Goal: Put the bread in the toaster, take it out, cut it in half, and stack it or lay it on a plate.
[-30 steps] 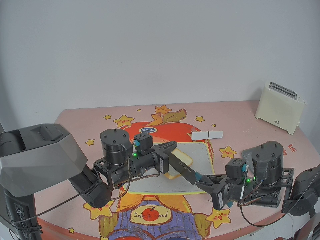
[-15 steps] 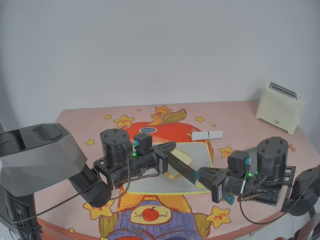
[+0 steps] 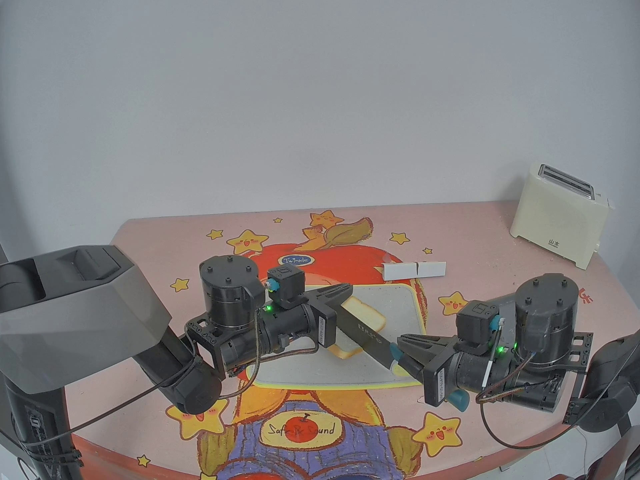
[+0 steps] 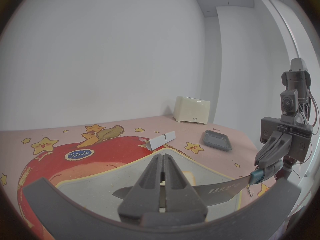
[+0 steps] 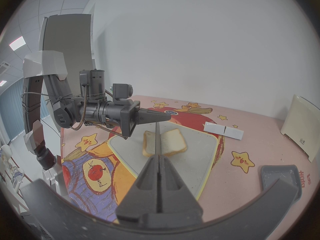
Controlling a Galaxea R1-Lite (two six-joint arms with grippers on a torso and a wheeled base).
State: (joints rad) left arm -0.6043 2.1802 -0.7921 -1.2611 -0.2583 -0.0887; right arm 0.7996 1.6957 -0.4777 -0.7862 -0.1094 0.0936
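Note:
A slice of bread (image 3: 369, 315) (image 5: 170, 140) lies on the pale cutting board (image 3: 408, 303) (image 5: 200, 150). My right gripper (image 3: 399, 353) is shut with nothing in it, just above the teal handle of a dark knife (image 3: 364, 332) (image 4: 220, 191), near the board's front right edge. The blade lies diagonally across the slice and shows edge-on in the right wrist view (image 5: 157, 139). My left gripper (image 3: 347, 293) (image 4: 163, 165) (image 5: 159, 116) is shut with nothing in it, just over the bread's left side, above the blade's tip. The cream toaster (image 3: 560, 215) (image 4: 192, 110) (image 5: 304, 128) stands at the table's far right.
A white folded knife holder (image 3: 414, 270) (image 4: 161, 140) (image 5: 223, 130) lies behind the board. A shallow grey tray (image 4: 217, 140) (image 5: 282, 177) sits right of the board, near my right arm. The table's right edge runs close past the toaster.
My right arm swung its wrist a little back and to the right, coming off the knife handle. The left gripper and the bread stayed put.

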